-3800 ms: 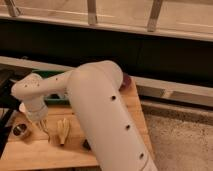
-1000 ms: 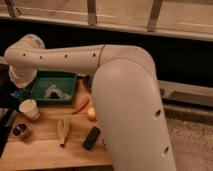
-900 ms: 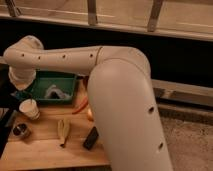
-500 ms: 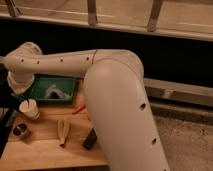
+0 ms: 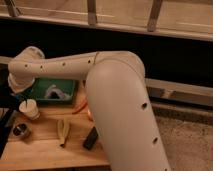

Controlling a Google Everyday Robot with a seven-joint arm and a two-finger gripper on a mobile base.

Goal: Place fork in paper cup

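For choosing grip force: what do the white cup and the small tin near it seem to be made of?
Paper cup: white, matte, probably paper. Small tin: shiny grey glints, likely metal. The gripper hangs at the left edge, just above the cup.

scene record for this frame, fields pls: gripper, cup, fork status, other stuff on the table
gripper: shut, at the table's left edge, just left of the cup's rim
paper cup: white, upright, in front of the tray
fork: cannot be made out
tray: green, behind the cup, under the arm
tin: small, metal, in front of the cup
banana: lying mid-table
black object: right of the banana
table: wooden
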